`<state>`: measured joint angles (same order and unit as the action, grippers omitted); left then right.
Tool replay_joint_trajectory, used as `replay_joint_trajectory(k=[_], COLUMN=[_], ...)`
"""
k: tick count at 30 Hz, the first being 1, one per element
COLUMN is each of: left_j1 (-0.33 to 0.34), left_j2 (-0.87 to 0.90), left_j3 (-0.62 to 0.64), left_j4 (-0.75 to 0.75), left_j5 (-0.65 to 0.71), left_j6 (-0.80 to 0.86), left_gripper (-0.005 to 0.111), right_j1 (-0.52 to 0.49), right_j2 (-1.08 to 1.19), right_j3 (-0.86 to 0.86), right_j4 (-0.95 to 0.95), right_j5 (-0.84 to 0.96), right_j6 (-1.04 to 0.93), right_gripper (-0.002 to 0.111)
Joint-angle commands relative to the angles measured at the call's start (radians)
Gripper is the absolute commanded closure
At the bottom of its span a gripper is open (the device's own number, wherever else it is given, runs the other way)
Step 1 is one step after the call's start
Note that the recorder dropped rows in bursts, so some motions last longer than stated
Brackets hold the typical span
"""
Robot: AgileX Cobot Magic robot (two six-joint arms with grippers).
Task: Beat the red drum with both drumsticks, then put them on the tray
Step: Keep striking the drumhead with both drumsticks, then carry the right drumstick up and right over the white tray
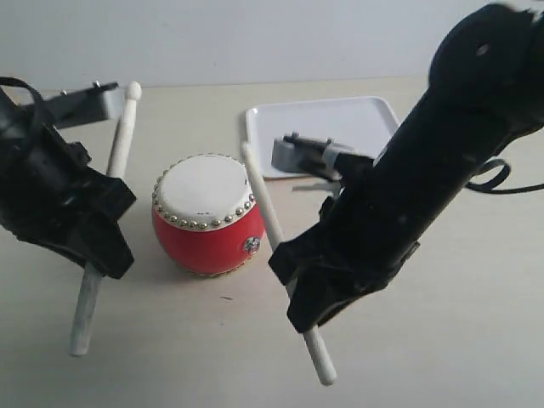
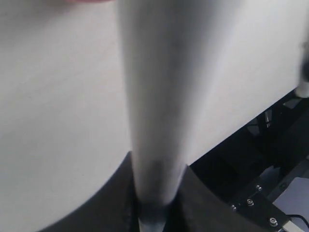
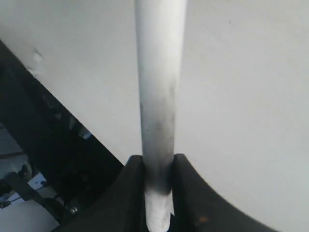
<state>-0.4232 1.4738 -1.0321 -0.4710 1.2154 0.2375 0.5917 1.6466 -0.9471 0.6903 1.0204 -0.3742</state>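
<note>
Nearest us, lower centre of the frame, the right gripper (image 1: 299, 280) pinches the right drumstick (image 1: 320, 355) between its fingers. At left, the left gripper (image 1: 95, 242) pinches the left drumstick (image 1: 121, 144). Between them, mid-frame, sits the red drum (image 1: 208, 217). Beyond it, upper right, lies the white tray (image 1: 365, 119).

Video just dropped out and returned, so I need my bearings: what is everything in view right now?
red drum: one, red with cream top, mid-table.
left drumstick: one, pale wood, left of the drum, tilted.
right drumstick: one, pale wood, right of the drum, tilted.
tray: one, white, behind the drum, to the right.
table: one, beige, under everything.
left gripper: one, black, shut on left drumstick.
right gripper: one, black, shut on right drumstick.
</note>
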Motion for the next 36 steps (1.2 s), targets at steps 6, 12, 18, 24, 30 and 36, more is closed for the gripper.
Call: replay_joint_trajectory(k=[6, 12, 18, 24, 30, 36], left_j1=[-0.004, -0.004, -0.004, -0.004, -0.004, -0.004], left_j2=[-0.246, -0.289, -0.303, -0.376, -0.488, -0.575], left_j3=[-0.006, -0.006, -0.006, -0.006, -0.006, -0.006], left_j4=[0.021, 0.004, -0.043, -0.053, 0.02, 0.048], left_j5=[0.006, 0.002, 0.006, 0.006, -0.045, -0.056], left_j6=[-0.011, -0.013, -0.013, -0.007, -0.016, -0.073], left_gripper=[0.107, 0.107, 0.107, 0.107, 0.107, 0.107], right_j1=[0.002, 0.002, 0.002, 0.002, 0.002, -0.02], right_j2=[0.047, 0.035, 0.175, 0.136, -0.057, -0.143], right_j3=[0.0, 0.0, 0.0, 0.0, 0.0, -0.019], right_j4=[0.007, 0.005, 0.01, 0.015, 0.001, -0.237], right_j5=[0.013, -0.034, -0.024, -0.002, -0.016, -0.077], right_j6=[-0.028, -0.026, -0.049, -0.048, -0.038, 0.174], right_gripper=[0.108, 0.108, 0.108, 0.108, 0.108, 0.108])
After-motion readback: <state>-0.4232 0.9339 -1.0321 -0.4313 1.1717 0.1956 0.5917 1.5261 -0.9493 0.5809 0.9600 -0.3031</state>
